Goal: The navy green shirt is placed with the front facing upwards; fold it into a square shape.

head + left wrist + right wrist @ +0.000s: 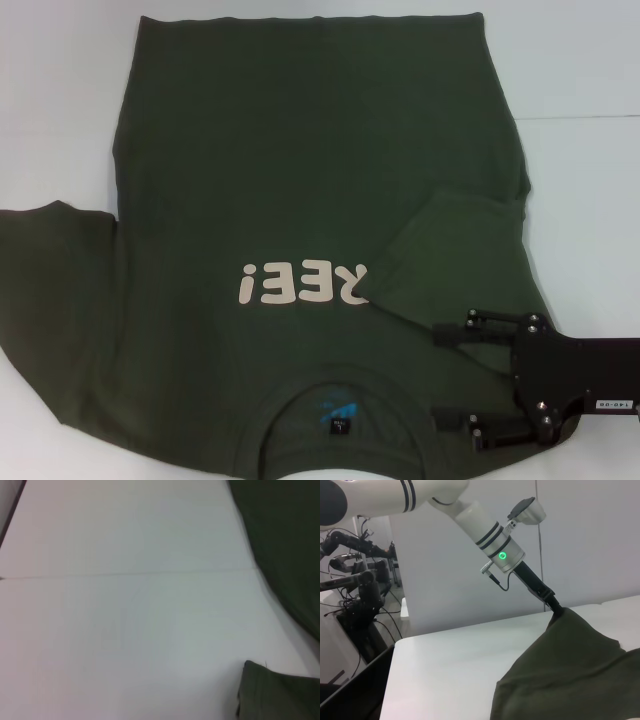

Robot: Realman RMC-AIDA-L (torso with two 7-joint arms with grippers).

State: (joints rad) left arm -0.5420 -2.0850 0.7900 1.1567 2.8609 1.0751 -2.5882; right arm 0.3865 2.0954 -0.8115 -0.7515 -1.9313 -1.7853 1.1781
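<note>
The navy green shirt [300,150] lies flat on the white table, front up, collar and neck label [338,418] nearest me, with the pale "FREE!" lettering [305,283] on the chest. Its sleeve on my right [445,250] is folded in over the chest and covers the first letter. The other sleeve [50,290] is held up at the left by my left gripper. My right gripper [445,378] is open and empty, low over the shoulder area next to the collar. My left gripper [553,603] shows only in the right wrist view, at the shirt's far edge [570,645], its tip hidden by cloth.
White table [580,60] shows bare at the far left and right of the shirt. The left wrist view shows bare tabletop [125,630] with a seam, the shirt's side [285,545] and a sleeve corner [275,695]. Other equipment [355,580] stands beyond the table.
</note>
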